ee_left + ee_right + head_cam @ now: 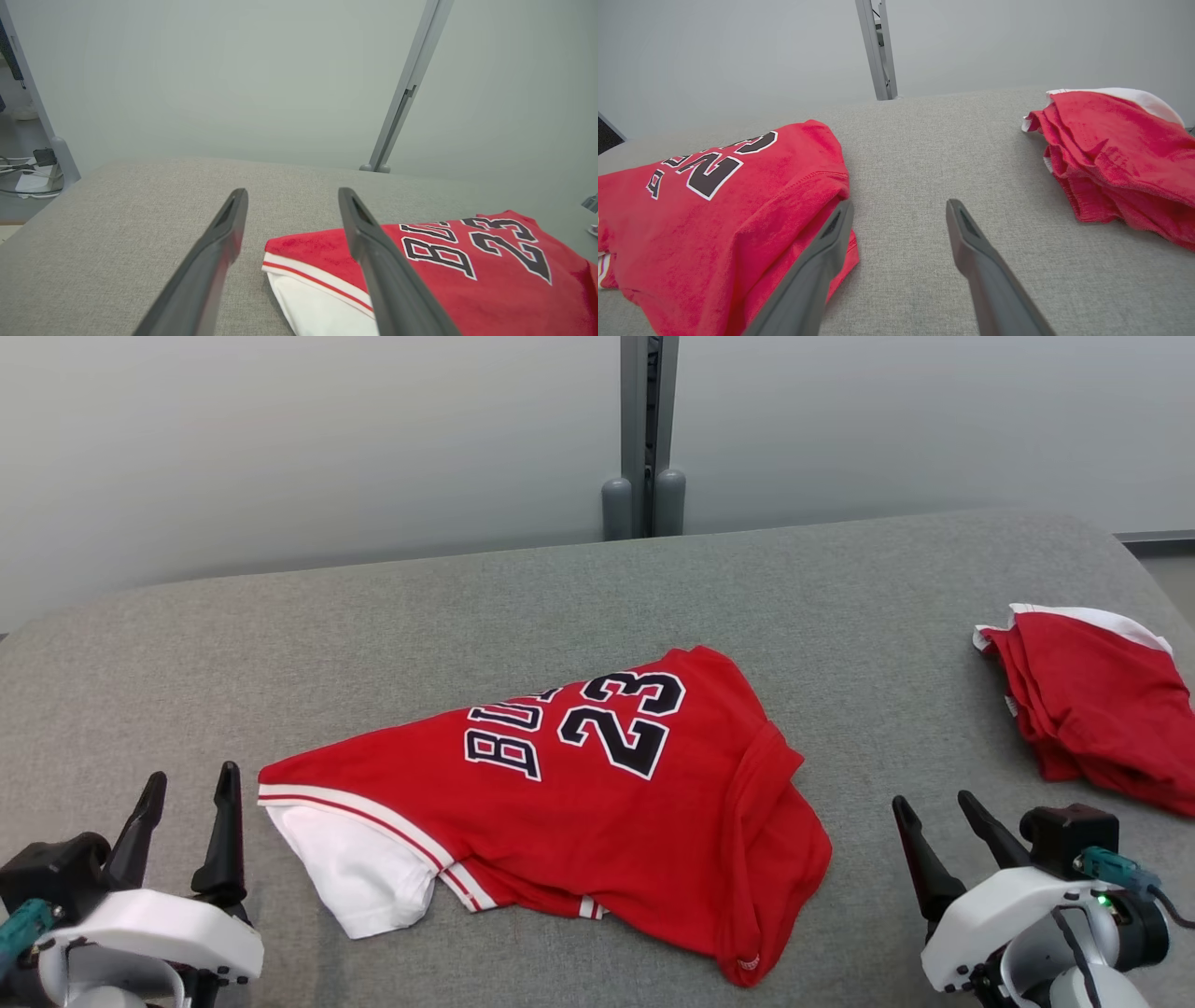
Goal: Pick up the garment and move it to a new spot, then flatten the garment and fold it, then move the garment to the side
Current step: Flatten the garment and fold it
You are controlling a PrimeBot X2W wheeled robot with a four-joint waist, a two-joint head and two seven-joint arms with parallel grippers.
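Your left gripper (191, 775) and right gripper (932, 801) flank the red jersey (597, 812) on the gray table (420, 616). Both stand spread and empty; another red garment (1092, 700) lies at right.

The jersey (579, 803) is bright red. Its number 23 (621, 723) and the letters (504, 742) beside it are black with a thin white outline. A white band (317, 281) with a thin red stripe runs along one edge, and the sleeve (359, 882) below it is plain white. The pile (1102, 709) is the same red, with a white edge on top. The counter (373, 644) is mid grey with a fine woven fleck. The wall (280, 429) is pale grey-green, the post (647, 429) a darker grey. The left tool (191, 773) and right tool (932, 798) have black fingers (222, 831) on white housings (159, 915). Each carries a teal plug (1116, 870), and a green light (1104, 900) glows on the right one.
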